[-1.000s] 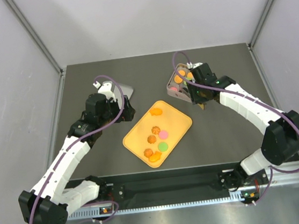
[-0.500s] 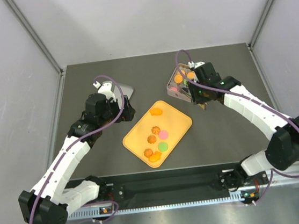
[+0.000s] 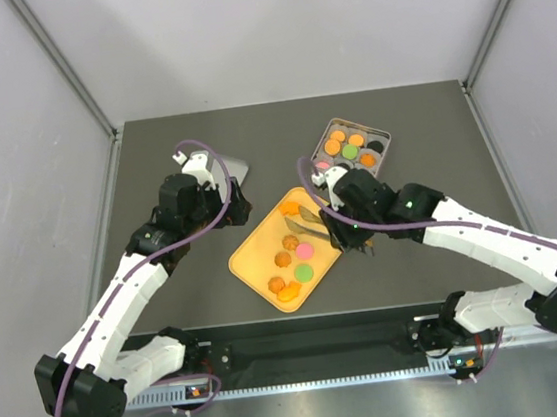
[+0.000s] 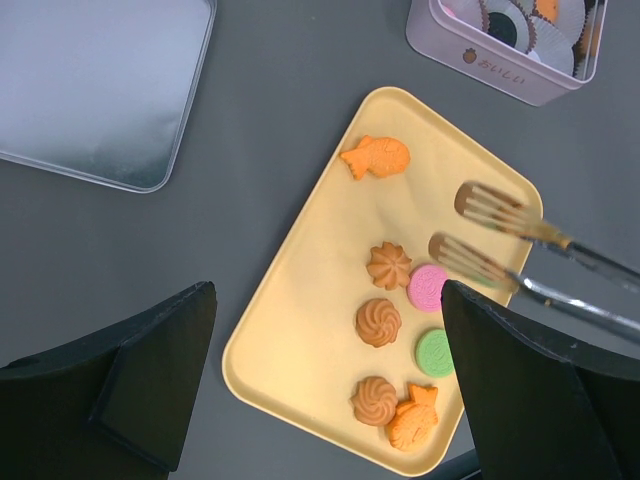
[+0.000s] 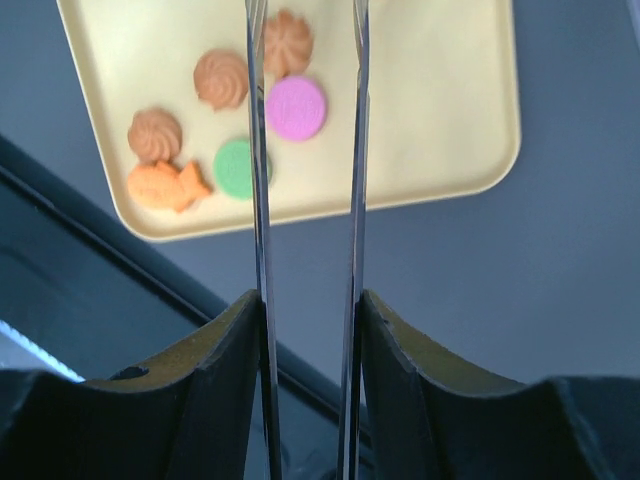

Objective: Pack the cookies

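Observation:
Several cookies lie on the orange tray point(image 3: 336, 224): a fish shape point(image 3: 291, 208), swirls point(image 3: 289, 241), a pink one point(image 3: 306, 251) and a green one point(image 3: 304, 272). More cookies sit in the pink tin point(image 3: 352, 148). My right gripper point(image 3: 348, 225) is shut on metal tongs point(image 3: 307, 216). The tongs' arms are apart and empty, their tips above the tray near the pink cookie point(image 5: 296, 108). My left gripper point(image 4: 330, 400) is open and empty, hovering beside the tray's far-left side.
A silver tin lid point(image 3: 237, 168) lies flat on the table to the left of the tray and shows in the left wrist view point(image 4: 100, 80). The enclosure walls stand at the left, back and right. A metal rail runs along the near edge.
My right arm has swung from over the pink tin down-left to above the tray, carrying the tongs. The tin and its cookies are now uncovered. The left arm has not moved.

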